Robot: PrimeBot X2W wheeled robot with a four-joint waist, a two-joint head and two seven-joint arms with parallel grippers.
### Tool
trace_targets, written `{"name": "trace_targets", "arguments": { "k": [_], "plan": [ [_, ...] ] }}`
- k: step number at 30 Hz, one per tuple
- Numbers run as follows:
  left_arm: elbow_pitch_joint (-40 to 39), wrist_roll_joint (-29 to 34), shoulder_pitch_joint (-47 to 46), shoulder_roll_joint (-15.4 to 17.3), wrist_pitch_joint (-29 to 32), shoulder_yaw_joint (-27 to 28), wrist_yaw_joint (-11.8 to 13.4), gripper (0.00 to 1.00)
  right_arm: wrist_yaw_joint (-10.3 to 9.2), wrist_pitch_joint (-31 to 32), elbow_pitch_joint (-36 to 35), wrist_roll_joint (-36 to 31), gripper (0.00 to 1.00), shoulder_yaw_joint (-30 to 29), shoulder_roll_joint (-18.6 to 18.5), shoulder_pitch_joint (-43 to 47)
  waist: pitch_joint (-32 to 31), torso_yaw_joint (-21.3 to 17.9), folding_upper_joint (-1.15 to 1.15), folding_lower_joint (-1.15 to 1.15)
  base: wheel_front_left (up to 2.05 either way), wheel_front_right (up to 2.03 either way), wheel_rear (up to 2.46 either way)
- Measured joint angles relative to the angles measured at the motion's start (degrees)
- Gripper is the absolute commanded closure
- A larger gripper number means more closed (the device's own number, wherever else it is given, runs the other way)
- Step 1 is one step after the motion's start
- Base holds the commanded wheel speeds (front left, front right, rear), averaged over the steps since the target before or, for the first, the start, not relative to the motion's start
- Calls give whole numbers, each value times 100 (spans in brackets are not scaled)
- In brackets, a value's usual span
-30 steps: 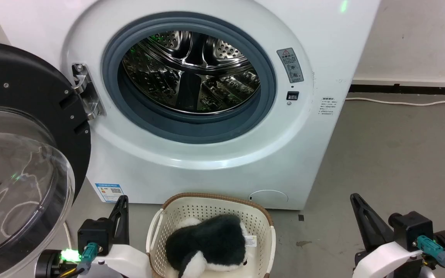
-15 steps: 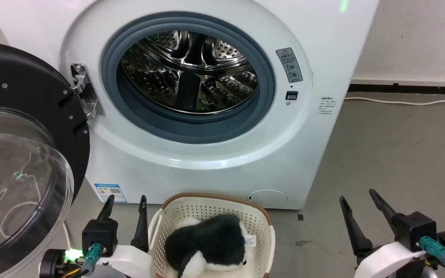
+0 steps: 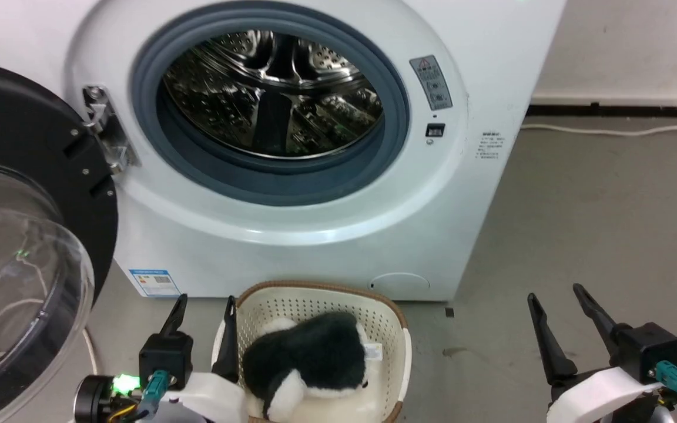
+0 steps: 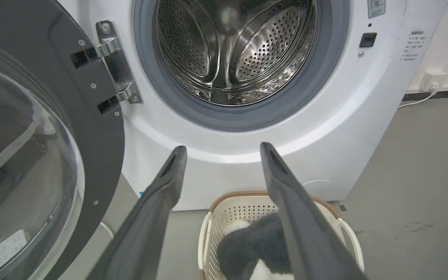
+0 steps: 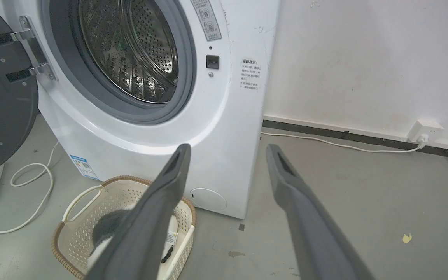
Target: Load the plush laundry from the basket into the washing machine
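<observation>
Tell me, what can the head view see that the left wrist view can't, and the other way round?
Head view adds: the right gripper, open, and the white tag on the plush toy. Left wrist view adds: the wall socket. Both: the washing machine with its clear door swung open, the basket holding the plush toy, and the open left gripper.

The left gripper [image 3: 206,304] is hovering at lower left, both fingers spread apart, pointing forward. The right gripper [image 3: 555,295] is hovering at lower right, fingers likewise parted.
</observation>
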Motion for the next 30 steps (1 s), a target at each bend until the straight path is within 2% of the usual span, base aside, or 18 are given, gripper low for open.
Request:
{"name": "trace_targets", "arguments": {
  "k": [12,30],
  "plan": [
    [699,-25,-481,49,-165,-179,20,0,0,-174,21,282,0,-65,0,-283,634,-306,0,1,0,0,0],
    [2009,-218,-1353,375,-212,-344,-27,0,0,-382,14,614,0,-59,0,-615,1521,-845,0,0,0,0,0]
  ]
}}
